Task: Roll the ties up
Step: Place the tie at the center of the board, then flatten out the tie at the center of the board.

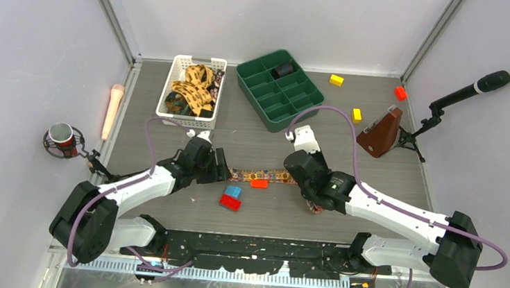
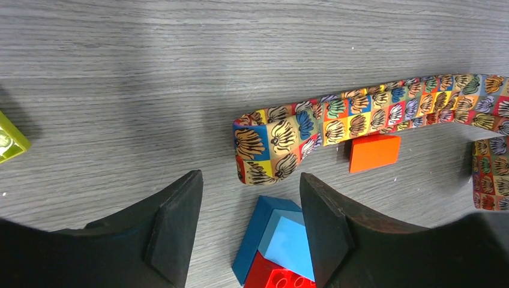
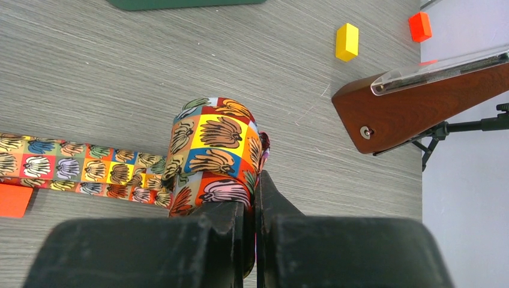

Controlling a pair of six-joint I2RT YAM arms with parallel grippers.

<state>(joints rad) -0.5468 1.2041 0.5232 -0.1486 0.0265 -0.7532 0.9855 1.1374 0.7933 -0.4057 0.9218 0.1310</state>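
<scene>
Open grey wood across the middle of the table, between the arms and the containers along the far edge; a narrower bare band at 6 o'clock, just ahead of the arm bases. Walled in by pale panels at 9, 12 and 3 o'clock. Crowded at 3 o'clock by a wooden metronome and a microphone on a stand. Off the wood at 9 o'clock, a pale tube and a red cup.

At centre, one tie laid flat, running from 9 to 3 o'clock. Clenched on its rolled end at the 3 o'clock side, the right gripper, jaws pressed tight on the fabric. At the strip's 9 o'clock tip, the left gripper, jaws released and spread, grasping nothing, with the tie's end just ahead of the gap. Right against the strip's near edge, an orange block. Nearer the arms, a blue block touching a red block.

At 11 o'clock, a white basket holding bundled ties in tan and black. At 12 o'clock, a green tray split into compartments, with a small dark thing in one far compartment, too small to tell what. Loose between 1 and 2 o'clock, a far yellow block, a near yellow block and a red-orange block.
</scene>
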